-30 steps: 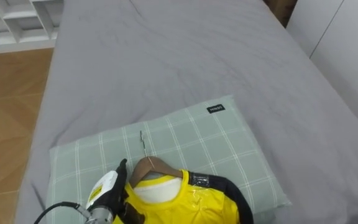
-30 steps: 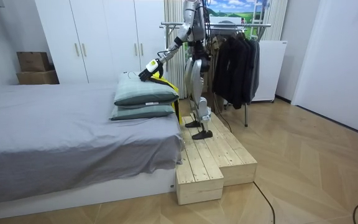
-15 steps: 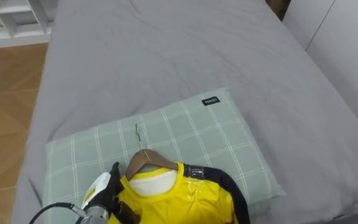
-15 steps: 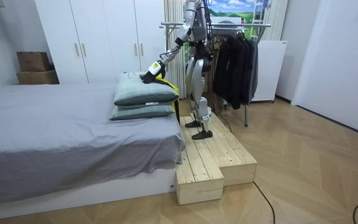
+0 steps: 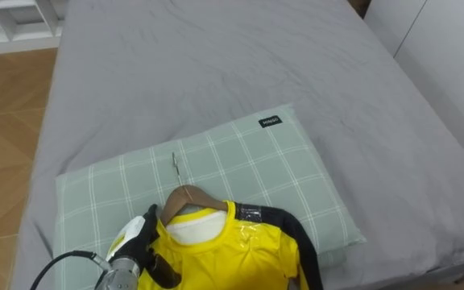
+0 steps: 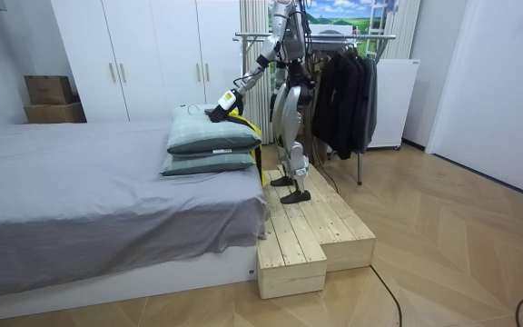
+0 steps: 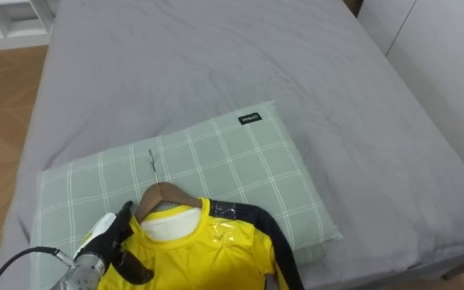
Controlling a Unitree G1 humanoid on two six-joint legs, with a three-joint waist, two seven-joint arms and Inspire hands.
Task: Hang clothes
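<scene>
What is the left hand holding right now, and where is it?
Whether the left hand grips anything is unclear; it is at the shirt's shoulder on the view's left, over that end of the hanger, as both lie on the pillow.

Lower part of yellow shirt (image 5: 234, 256), at pillow's (image 5: 244, 161) front edge, cut off by pic's bottom edge. Arms of wooden hanger (image 5: 188, 197) hidden inside shirt; neck & hook show. Grip of left hand (image 5: 138, 239) at shirt's shoulder unclear. Room view: both too small to read.

Bright, even light; soft shadows
</scene>
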